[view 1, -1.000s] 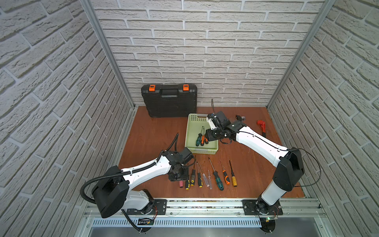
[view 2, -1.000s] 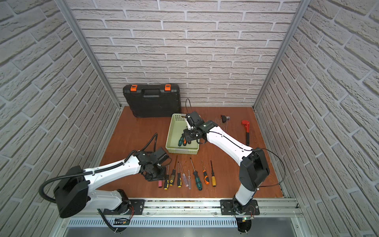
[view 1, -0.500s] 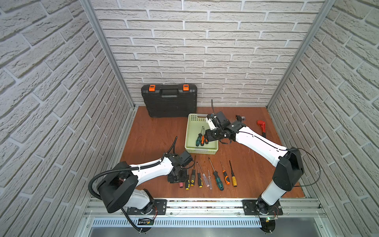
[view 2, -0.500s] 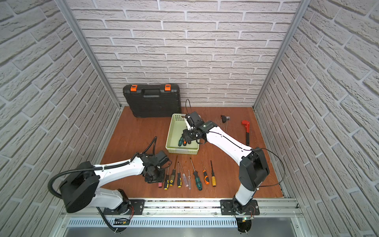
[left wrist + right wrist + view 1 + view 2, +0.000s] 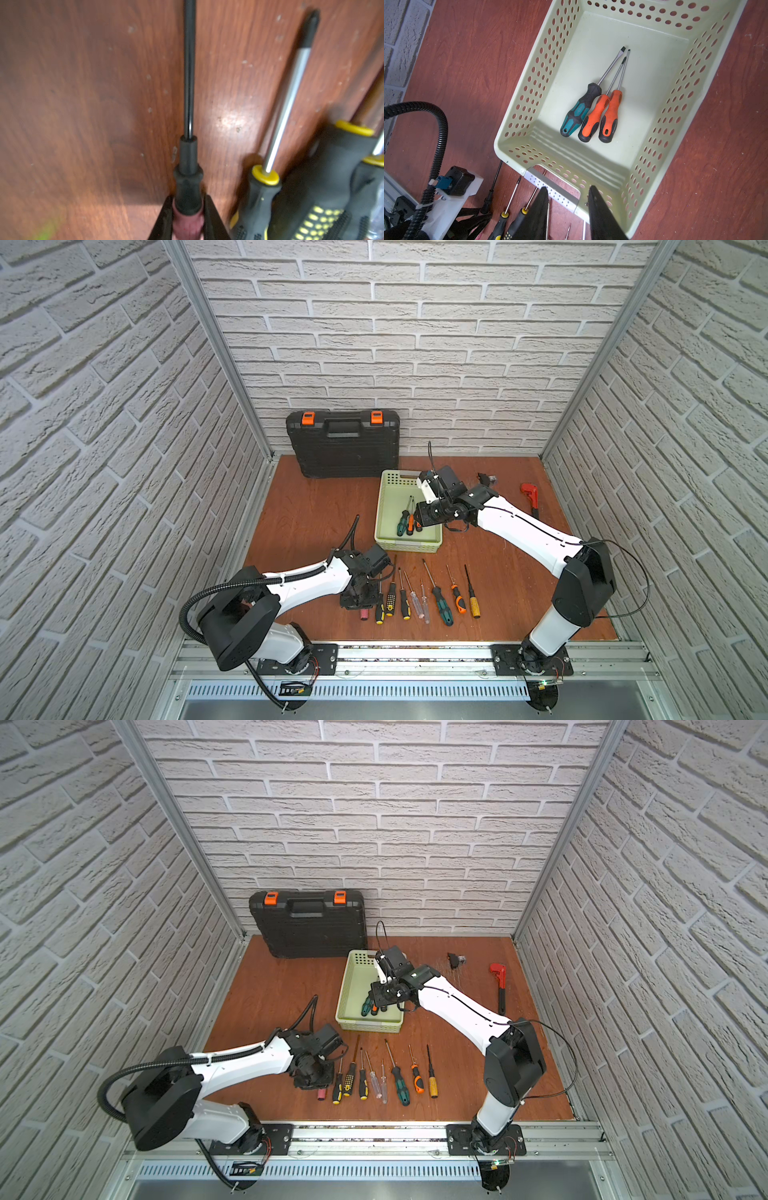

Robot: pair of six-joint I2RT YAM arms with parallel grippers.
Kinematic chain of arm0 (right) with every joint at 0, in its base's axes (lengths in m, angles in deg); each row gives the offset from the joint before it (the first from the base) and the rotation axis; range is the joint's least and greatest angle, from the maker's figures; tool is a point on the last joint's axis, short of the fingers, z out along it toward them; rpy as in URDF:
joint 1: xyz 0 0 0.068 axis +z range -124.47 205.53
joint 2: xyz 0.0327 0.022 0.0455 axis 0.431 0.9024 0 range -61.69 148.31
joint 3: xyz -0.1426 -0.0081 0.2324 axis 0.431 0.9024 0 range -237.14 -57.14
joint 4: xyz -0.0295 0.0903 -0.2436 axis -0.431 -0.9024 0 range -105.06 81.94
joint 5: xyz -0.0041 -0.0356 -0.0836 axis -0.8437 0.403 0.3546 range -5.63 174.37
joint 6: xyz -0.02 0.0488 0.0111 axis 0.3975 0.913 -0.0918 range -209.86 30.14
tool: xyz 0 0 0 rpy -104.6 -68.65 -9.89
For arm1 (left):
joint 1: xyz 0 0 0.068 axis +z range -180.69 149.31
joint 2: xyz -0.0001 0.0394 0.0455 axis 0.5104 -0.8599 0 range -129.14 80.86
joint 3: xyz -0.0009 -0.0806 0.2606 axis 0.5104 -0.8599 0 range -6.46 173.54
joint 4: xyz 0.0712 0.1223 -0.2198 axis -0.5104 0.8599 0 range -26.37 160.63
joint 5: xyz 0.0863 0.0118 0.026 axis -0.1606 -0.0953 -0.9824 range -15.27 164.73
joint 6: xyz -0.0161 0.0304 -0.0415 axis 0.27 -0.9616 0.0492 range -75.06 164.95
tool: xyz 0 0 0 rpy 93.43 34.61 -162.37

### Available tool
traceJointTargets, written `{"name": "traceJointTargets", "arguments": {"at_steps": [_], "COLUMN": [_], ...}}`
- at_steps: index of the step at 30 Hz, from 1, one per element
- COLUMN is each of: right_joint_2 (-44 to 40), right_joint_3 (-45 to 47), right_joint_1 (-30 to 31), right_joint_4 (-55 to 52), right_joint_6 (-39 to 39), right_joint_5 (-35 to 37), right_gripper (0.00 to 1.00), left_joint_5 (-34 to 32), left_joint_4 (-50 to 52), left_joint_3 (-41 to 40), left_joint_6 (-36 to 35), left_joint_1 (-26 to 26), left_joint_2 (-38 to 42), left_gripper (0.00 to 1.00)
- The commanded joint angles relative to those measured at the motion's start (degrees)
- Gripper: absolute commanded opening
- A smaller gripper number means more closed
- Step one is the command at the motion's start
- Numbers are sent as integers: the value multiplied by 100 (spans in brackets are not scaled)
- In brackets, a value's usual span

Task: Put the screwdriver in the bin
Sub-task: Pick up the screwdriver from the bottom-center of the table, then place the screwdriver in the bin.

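3 screwdrivers point(image 5: 593, 112) lie inside the 1 bin point(image 5: 409, 546). 9 loose screwdrivers point(image 5: 440, 605) lie in a row on the robot's side of the bin. Behind the bin stands 1 black toolcase point(image 5: 345, 452). On the right arm's side of the bin lie 1 red wrench point(image 5: 528, 491) and 1 small dark object point(image 5: 483, 479).

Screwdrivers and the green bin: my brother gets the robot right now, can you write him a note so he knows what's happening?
Left gripper: jaws shut on the pink-ended screwdriver, which lies on the table.
Right gripper: open, empty, hovering above the bin.
Done: three screwdrivers lie in the bin.
Left: lift the gripped one and drop it in; a row of others waits on the table.
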Motion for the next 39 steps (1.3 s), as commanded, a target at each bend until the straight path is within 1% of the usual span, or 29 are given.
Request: {"name": "traceJointTargets", "arguments": {"at_steps": [1, 4, 7, 9, 11, 13, 15, 20, 23, 26, 30, 35, 39], "right_joint_2": [13, -5, -24, -39, -94, -174, -275, -615, -898, -1179, -1454, -1658, -1758], "right_joint_3": [-73, -97, -72, 0, 21, 26, 21, 194, 363, 478, 697, 1030, 1287], "right_joint_1": [4, 4, 4, -4, -5, -5, -5, -5, -13, -36, -49, -75, -75], "right_joint_4": [101, 71, 34, 56, 62, 62, -5, -261, -498, -803, -953, -1087, -1104], "right_joint_6": [41, 26, -2, 17, 35, 33, -18, -131, -176, -284, -269, -181, -161], "right_joint_5": [-82, -66, 63, 170, 198, 236, 311, 595, 950, 1300, 1440, 1503, 1434], "right_gripper": [34, 34, 34, 34, 34, 34, 34, 34, 35, 35, 35, 36, 36], "left_joint_5": [-368, -421, -782, -853, -779, -586, -452, -318, -379, -390, -218, -168, -239], "left_joint_4": [655, 1321, 2039, 2221, 2189, 2030, 1872, 1702, 1555, 1274, 1478, 1648, 1505], "left_joint_3": [328, 744, 1461, 1979, 2547, 3096, 3696, 5150, 5766, 6194, 6983, 7424, 7341], "left_joint_6": [-82, -275, -545, -801, -1152, -1563, -1978, -2645, -2844, -2977, -3118, -3106, -3083], "left_joint_1": [105, 318, 451, 552, 740, 962, 1135, 1327, 1397, 1423, 1472, 1568, 1616], "left_joint_2": [397, 775, 1098, 1146, 983, 616, 69, -1442, -2260, -2891, -3823, -4546, -4837], "left_gripper": [8, 7, 6, 7, 7, 8, 8, 8, 7, 7, 7, 7, 8]}}
